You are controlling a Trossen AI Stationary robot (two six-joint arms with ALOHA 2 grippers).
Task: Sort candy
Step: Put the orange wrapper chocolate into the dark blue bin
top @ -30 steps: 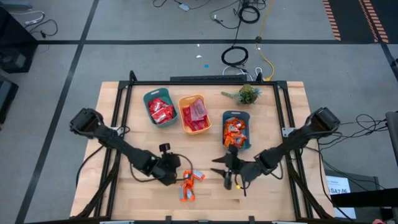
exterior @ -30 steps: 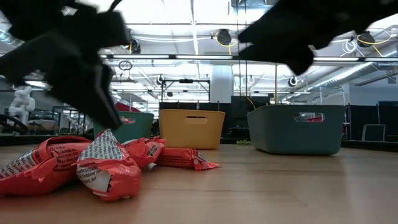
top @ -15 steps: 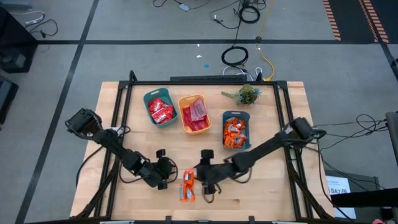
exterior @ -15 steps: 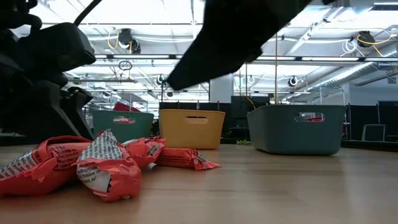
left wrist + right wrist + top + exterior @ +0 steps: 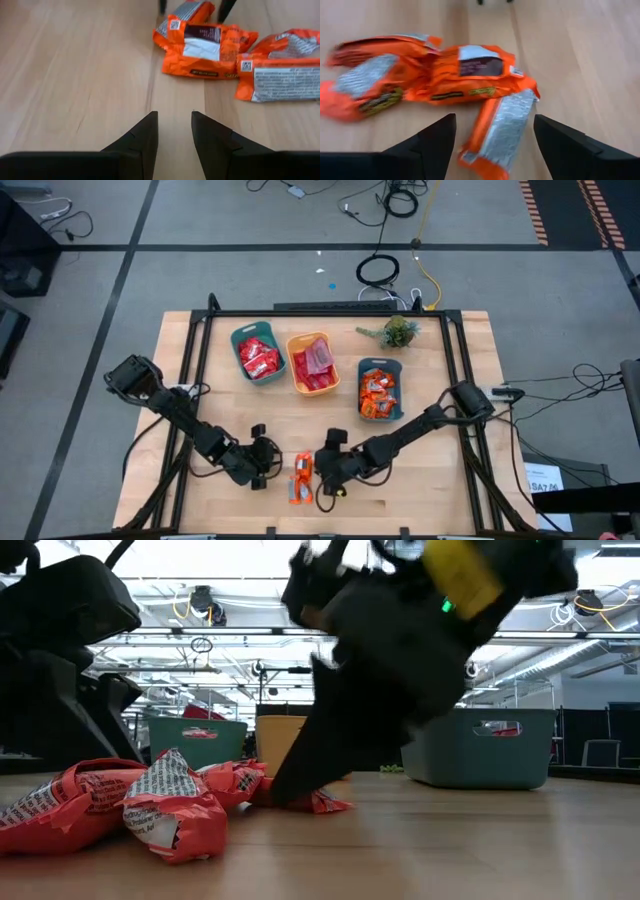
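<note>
Several orange wrapped candies (image 5: 302, 478) lie in a small pile on the wooden table near its front edge. My right gripper (image 5: 325, 472) stands just right of the pile, slanting down, open. In the right wrist view its fingers (image 5: 440, 135) stand on either side of one orange packet (image 5: 502, 125) without plainly touching it. My left gripper (image 5: 263, 471) is just left of the pile, low over bare wood, open by a narrow gap (image 5: 173, 117) with nothing in it. More candies (image 5: 205, 45) lie ahead of it.
Three bins stand at the back: a teal one (image 5: 257, 352) with red candy, an orange one (image 5: 313, 364) with red and pink candy, and a teal one (image 5: 380, 389) with orange candy. A small green plant (image 5: 398, 332) is behind them. Bare wood lies around the pile.
My right gripper has swung from in front of the right teal bin toward the table's left and down, to the pile's right side. My left gripper has drawn back from the pile toward the table's left and sunk. The candies have kept their places.
</note>
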